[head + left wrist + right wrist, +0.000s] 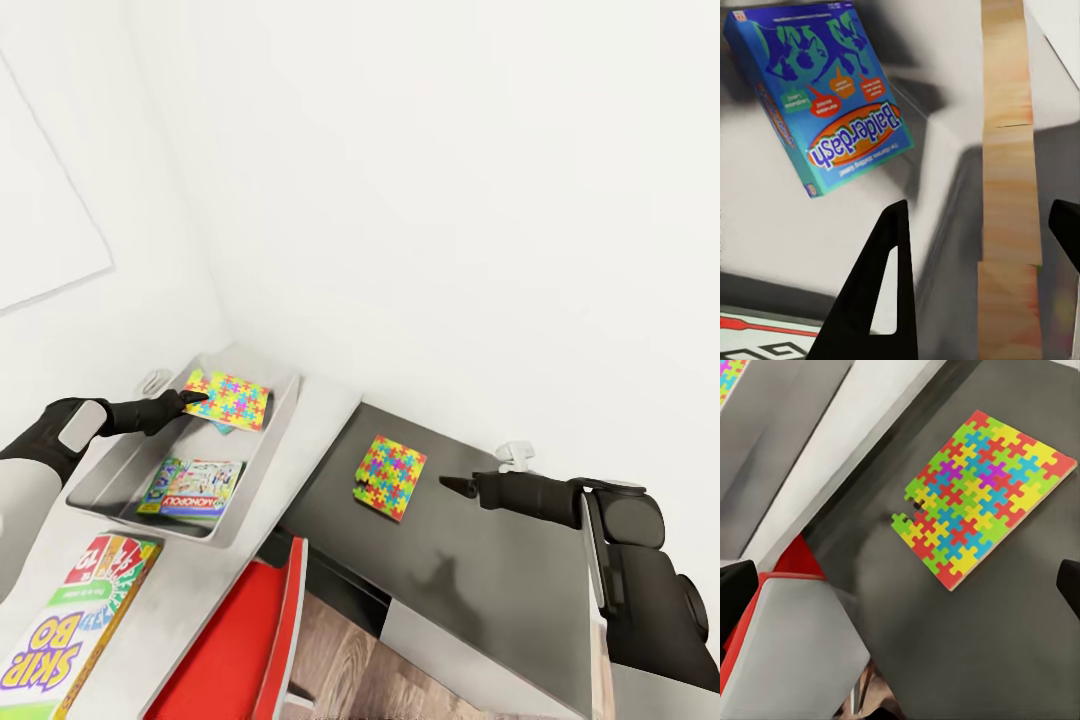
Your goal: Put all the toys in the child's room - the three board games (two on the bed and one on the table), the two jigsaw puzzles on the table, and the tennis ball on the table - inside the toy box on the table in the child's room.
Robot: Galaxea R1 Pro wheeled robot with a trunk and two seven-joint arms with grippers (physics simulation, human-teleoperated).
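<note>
We're looking down over the table, and our left gripper is out over the toy box, its tip right at the edge of a puzzle at the box's far end; from the head view we cannot tell whether the fingers grasp it or only touch it. In the left wrist view the 2 fingers stand apart with the puzzle's wooden edge between them, a blue Balderdash box lying beyond them. A Monopoly box rests flat in the toy box's bottom, and a Skip-Bo box sits on the white top just outside the near end. Over to the right, the 2nd puzzle lies flat on the dark surface, well apart from the toy box. Our right gripper hovers near it, tip pointing at it but not touching; in the right wrist view the puzzle lies ahead, the finger edges sit far apart at the frame sides, released, holding nothing. A red chair stands below the table edge.
</note>
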